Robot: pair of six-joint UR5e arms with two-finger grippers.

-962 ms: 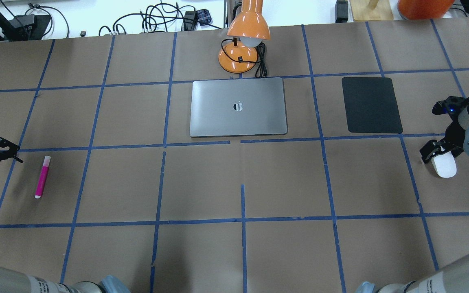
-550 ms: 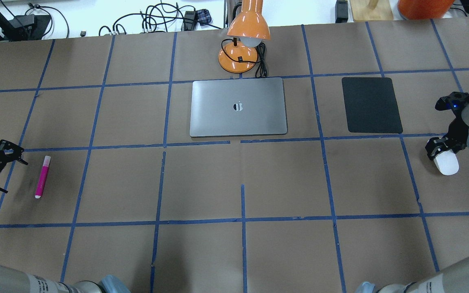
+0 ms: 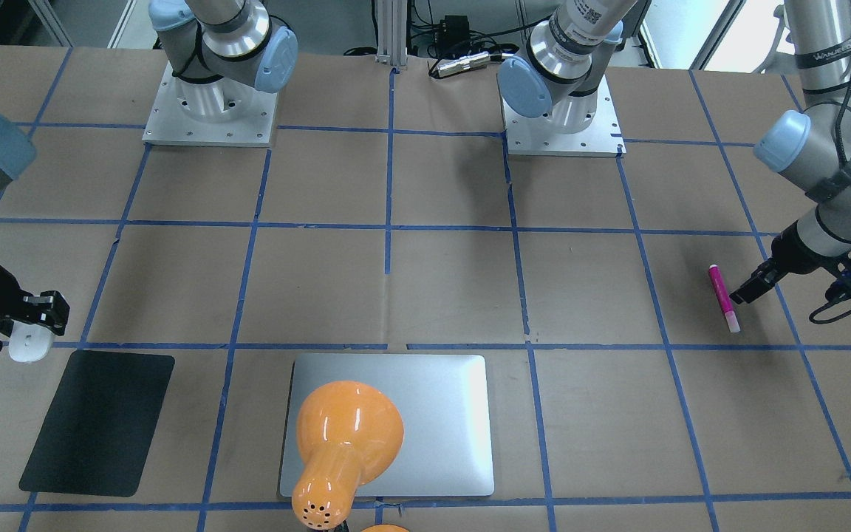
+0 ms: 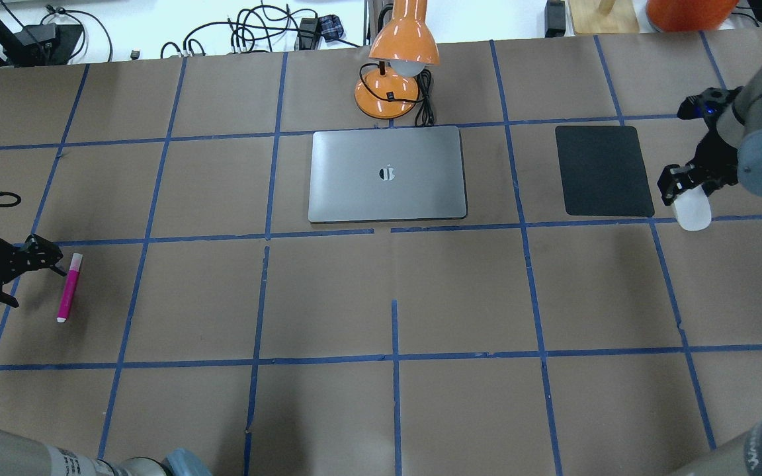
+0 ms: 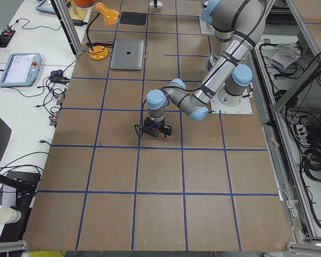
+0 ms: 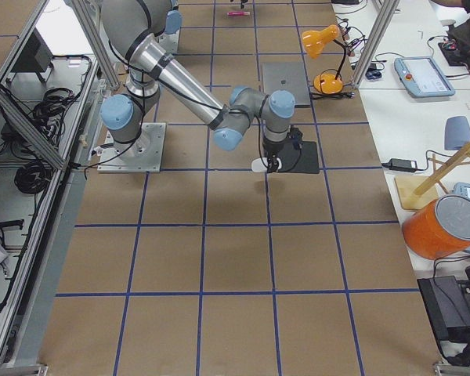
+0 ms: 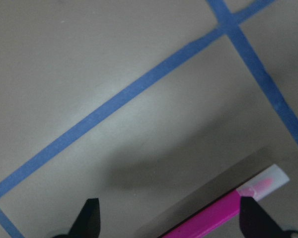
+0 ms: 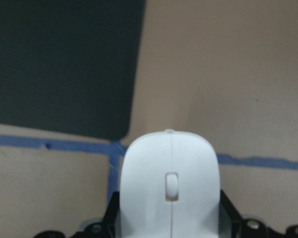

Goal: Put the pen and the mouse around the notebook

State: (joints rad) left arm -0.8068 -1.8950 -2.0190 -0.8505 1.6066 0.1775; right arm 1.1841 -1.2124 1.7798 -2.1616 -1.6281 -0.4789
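The magenta pen [image 4: 69,287] [image 3: 723,298] lies flat on the table at the far left. My left gripper [image 4: 37,287] [image 7: 171,223] is open just left of it, and one fingertip nearly reaches the pen's [image 7: 223,213] pale cap end. The white mouse [image 4: 692,210] [image 8: 170,186] sits between the fingers of my right gripper [image 4: 685,192] [image 3: 19,329], which is shut on it beside the near right corner of the black mat. The silver notebook [image 4: 387,173] [image 3: 455,414] lies closed at the table's middle back.
A black mat [image 4: 602,170] [image 8: 64,64] lies right of the notebook. An orange desk lamp [image 4: 402,66] [image 3: 344,436] with a coiled cable stands just behind the notebook, its shade hanging over it. Blue tape lines grid the brown table.
My right gripper has carried the mouse away from the robot and inward, up to the mat's corner. My left gripper has slid right, closer to the pen. The pen has not moved.
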